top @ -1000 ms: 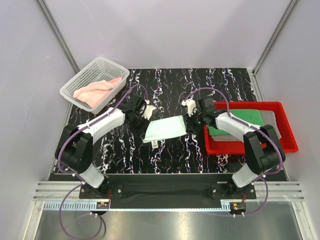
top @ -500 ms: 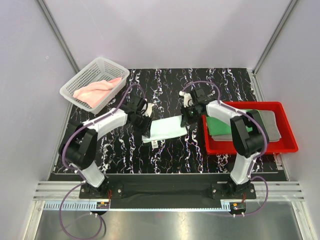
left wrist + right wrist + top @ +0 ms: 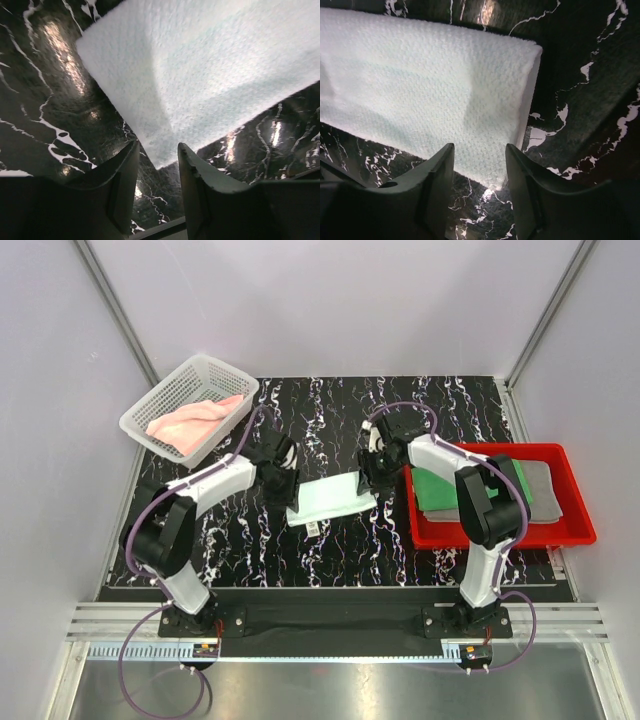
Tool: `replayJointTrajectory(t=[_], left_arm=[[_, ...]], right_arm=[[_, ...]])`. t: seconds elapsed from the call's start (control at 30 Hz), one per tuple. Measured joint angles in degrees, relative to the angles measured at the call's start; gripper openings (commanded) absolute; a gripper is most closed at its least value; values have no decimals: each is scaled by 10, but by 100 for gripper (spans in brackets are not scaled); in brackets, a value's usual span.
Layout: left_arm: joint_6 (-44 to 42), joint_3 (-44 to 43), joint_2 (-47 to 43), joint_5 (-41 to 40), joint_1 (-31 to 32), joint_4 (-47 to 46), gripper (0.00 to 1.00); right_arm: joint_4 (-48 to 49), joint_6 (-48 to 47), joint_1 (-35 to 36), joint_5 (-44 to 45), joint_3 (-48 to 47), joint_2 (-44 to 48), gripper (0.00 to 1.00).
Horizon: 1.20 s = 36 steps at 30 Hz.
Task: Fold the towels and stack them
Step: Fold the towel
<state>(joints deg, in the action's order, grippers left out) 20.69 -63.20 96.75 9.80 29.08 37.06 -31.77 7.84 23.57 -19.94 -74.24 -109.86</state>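
A pale mint-white towel [image 3: 330, 498] lies folded into a narrow strip in the middle of the black marbled table. My left gripper [image 3: 285, 476] hovers at its left end, and in the left wrist view it [image 3: 159, 150] is open over a corner of the towel [image 3: 210, 75], gripping nothing. At the strip's right end my right gripper [image 3: 367, 472] is low over the cloth. In the right wrist view it [image 3: 480, 155] is open over the folded edge of the towel [image 3: 430, 90]. A dark green towel [image 3: 455, 485] and a grey towel [image 3: 542, 485] lie in the red tray. A pink towel [image 3: 195, 418] lies in the basket.
The red plastic tray [image 3: 582, 530] stands at the right, close to my right arm. The white mesh basket [image 3: 165, 400] sits at the far left corner. White walls with metal posts close in the table at the back and sides.
The mint towel is still a narrow folded strip. Both grippers have opened and let go of it, staying at its two ends.
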Motion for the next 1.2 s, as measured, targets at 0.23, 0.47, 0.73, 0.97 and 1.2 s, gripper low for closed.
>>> replayJointTrajectory(t=[0.23,0.47,0.73,0.97,1.2], left_arm=[[26,-46,-5,-4,-3,-18,42],[38,-17,42,-5,-13,-36,42],[43,1,48,-20,-24,-36,42],[44,1,48,-33,-40,-35,41],[45,-7,32,-72,-48,5,42]], right_arm=[[-24,23,0,30,-46,11,64],[-26,24,0,43,-49,-4,65],[-18,20,-1,33,-47,-46,65],[10,16,-2,17,-32,-42,54],[37,14,-3,-3,-3,-35,29]])
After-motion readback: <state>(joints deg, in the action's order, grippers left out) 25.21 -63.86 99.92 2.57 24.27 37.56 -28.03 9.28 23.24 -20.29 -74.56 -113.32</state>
